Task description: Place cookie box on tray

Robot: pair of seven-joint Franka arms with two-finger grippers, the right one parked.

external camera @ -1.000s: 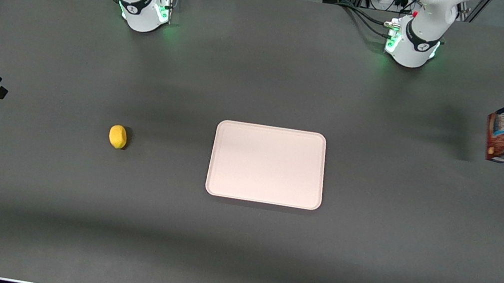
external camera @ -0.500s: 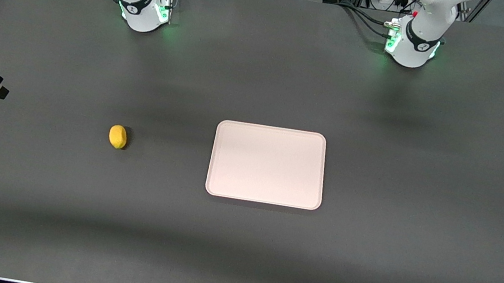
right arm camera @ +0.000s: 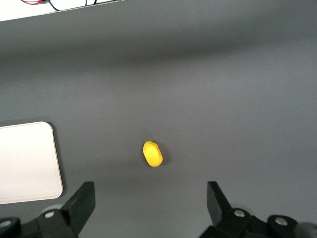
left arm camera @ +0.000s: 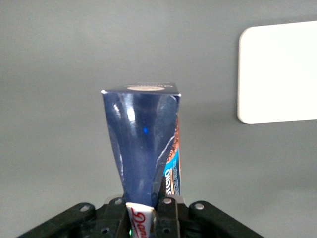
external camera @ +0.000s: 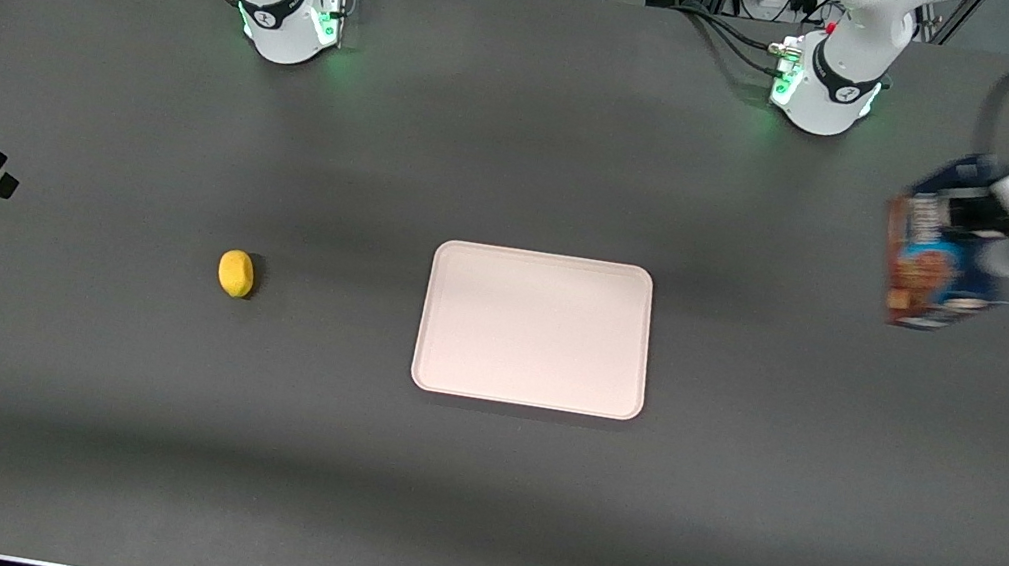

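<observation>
My gripper (external camera: 966, 231) is shut on the cookie box (external camera: 936, 258), a dark blue carton with a brown cookie picture, and holds it tilted in the air above the table toward the working arm's end. In the left wrist view the cookie box (left arm camera: 142, 144) sticks out from between the fingers of the gripper (left arm camera: 144, 207), its squeezed end pinched at the jaws. The pale pink-white tray (external camera: 538, 329) lies flat at the table's middle with nothing on it, well apart from the box. A part of the tray (left arm camera: 277, 74) shows in the left wrist view too.
A small yellow lemon-like object (external camera: 236, 272) rests on the dark table toward the parked arm's end, beside the tray. The right wrist view shows the yellow object (right arm camera: 152, 153) and one edge of the tray (right arm camera: 27, 163).
Half a second ago the box showed only at the picture's edge. The gripper has since carried it toward the tray, closer than one second ago. Tray and yellow object have not moved.
</observation>
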